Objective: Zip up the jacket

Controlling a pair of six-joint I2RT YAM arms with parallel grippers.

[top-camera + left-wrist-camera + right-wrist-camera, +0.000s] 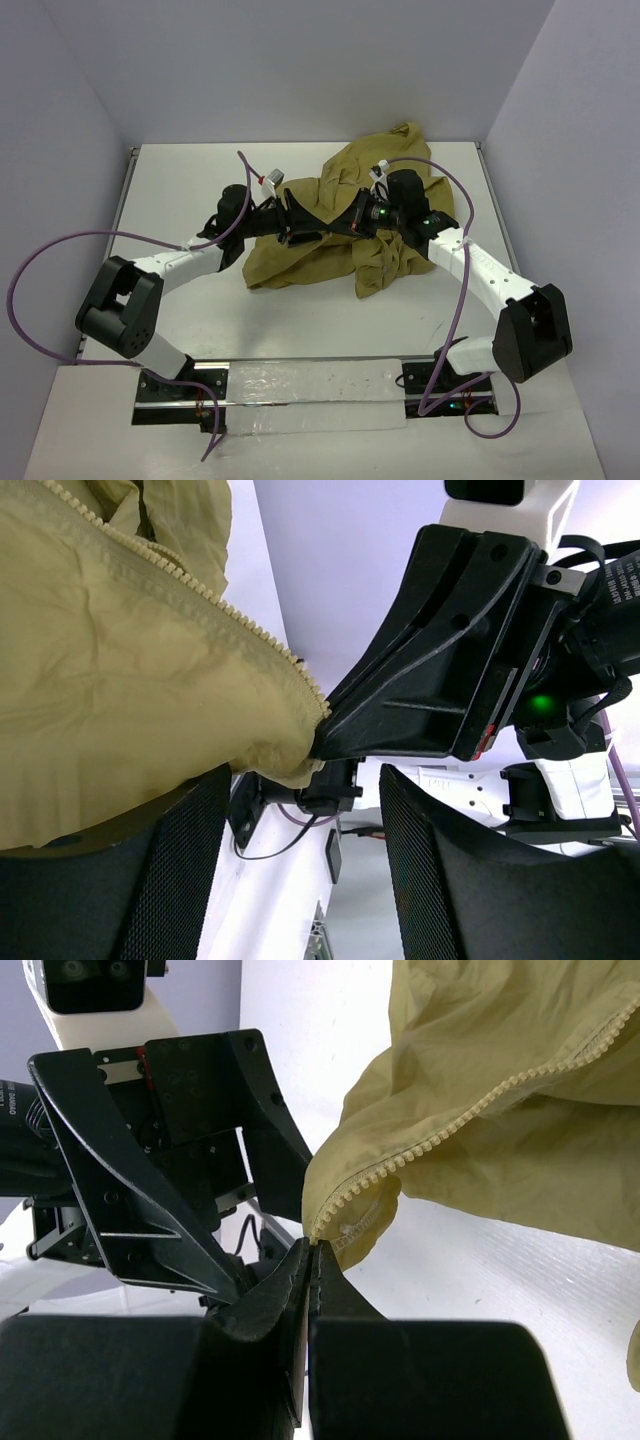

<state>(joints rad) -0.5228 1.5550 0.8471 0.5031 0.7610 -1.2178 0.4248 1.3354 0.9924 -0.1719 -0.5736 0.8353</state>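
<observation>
1. You have the jacket (300, 265) lying crumpled at the middle-rear of the table (180, 190), bunched into folds rather than spread flat. Both arms reach in to meet over its near-centre.
2. Your right gripper (311, 1250) has its jaws pressed together on the jacket's corner, right at the end of the zipper teeth (470, 1110). The cloth hangs away from that pinch.
3. Your left gripper (305, 772) has its jaws apart, with a plain gap between the two fingers. Jacket cloth drapes beside and over one finger, but nothing is held between them.
4. Judge the task as barely begun. Both wrist views show a single row of teeth running along a free edge, meshed with nothing.
5. You cannot see a slider or pull tab in any view, nor the second row of teeth; the folds may be hiding them.
6. What is left, then, is nearly everything: find the other zipper edge, bring the two ends together, seat the slider and draw it up.
7. For writing, small white lettering on the right arm's black housing (620, 575) is cut off at the frame edge and too small to read.
8. No brand or label shows on the jacket.
</observation>
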